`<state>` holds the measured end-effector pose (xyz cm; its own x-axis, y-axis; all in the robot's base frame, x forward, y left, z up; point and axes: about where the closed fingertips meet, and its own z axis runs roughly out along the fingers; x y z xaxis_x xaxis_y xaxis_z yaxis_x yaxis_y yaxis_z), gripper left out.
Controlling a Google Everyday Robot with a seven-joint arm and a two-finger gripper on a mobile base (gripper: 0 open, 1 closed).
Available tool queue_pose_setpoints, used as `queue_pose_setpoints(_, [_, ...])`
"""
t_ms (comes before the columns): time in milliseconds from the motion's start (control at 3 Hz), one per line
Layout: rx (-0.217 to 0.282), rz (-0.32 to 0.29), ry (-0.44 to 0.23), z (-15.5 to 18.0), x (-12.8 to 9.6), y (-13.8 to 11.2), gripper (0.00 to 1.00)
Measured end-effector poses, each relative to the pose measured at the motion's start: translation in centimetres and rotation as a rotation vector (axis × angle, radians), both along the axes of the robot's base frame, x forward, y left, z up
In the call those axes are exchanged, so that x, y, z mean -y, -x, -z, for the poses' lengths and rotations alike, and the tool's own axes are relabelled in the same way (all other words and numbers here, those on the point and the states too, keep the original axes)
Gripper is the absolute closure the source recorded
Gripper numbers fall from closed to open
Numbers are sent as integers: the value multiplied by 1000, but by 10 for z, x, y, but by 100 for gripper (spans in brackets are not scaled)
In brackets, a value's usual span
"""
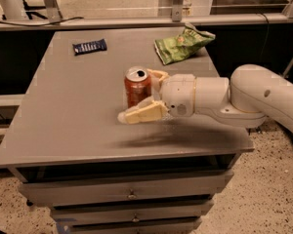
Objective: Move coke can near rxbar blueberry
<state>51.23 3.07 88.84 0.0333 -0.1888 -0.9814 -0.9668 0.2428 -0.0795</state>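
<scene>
I have the gripper (138,95) spread astride the coke can (137,84), gripping nothing; next: clamp, carry to the rxbar blueberry (89,47).

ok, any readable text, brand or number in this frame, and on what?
Nothing legible.
rxbar blueberry: pale lettering, too blurred to read.
coke can: no readable label.
green chip bag: print unreadable.
gripper, fingers open on either side of the coke can: no markings seen.
</scene>
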Motion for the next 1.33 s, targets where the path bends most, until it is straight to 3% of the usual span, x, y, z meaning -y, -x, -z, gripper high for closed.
queue_pose_setpoints(667, [-24,21,-23,7,0,-12,64])
queue_pose_setpoints(1000, [-21,51,-35,-13,10,-33,88])
queue_pose_setpoints(1333, [-17,54,-38,-18,10,-36,100])
